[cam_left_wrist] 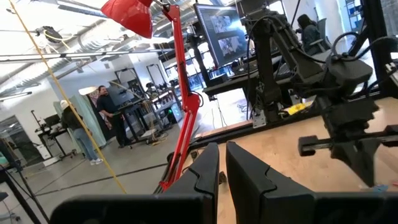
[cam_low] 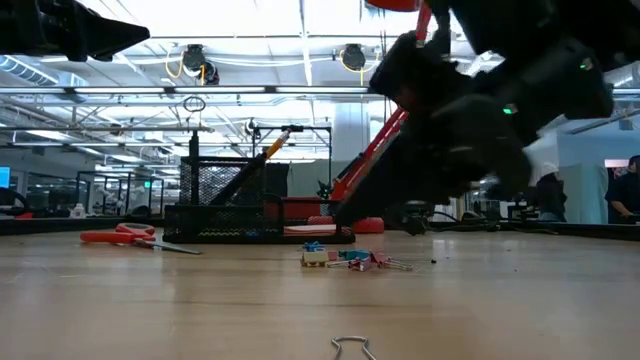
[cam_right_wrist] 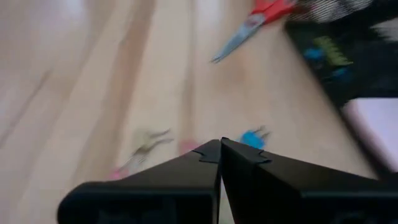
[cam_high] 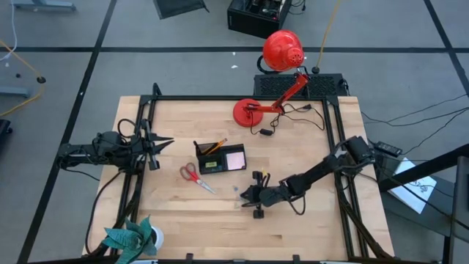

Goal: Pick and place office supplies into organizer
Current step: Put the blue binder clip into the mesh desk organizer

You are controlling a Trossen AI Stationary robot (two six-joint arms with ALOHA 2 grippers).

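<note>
Overhead, the wooden counter (cam_high: 308,213) carried a red lamp (cam_high: 282,50) at its far edge and a teal plant (cam_high: 130,238) at its near left corner. Reaching in from the right, the right arm stretched low toward the counter's middle, its end effector (cam_high: 249,194) pinched fully together and gripping nothing, tips poised just above a scatter of small clips (cam_right_wrist: 254,137). By the left edge the left arm waited, its end effector (cam_high: 163,144) raised off the counter with fingers (cam_left_wrist: 205,171) narrowed to a thin gap and nothing between them. Near the centre stood the black organizer (cam_high: 218,158), with an orange pencil (cam_high: 216,147) leaning out of its mesh cup and a pink notepad (cam_high: 235,158) lying in its right compartment. Just left of it, apart from its wall, red scissors (cam_high: 195,176) lay flat on the wood. Closer to the right end effector, the blue, yellow and pink clips sat loose in a small cluster (cam_low: 345,258), and a lone wire clip (cam_low: 352,347) lay nearer the low camera.
</note>
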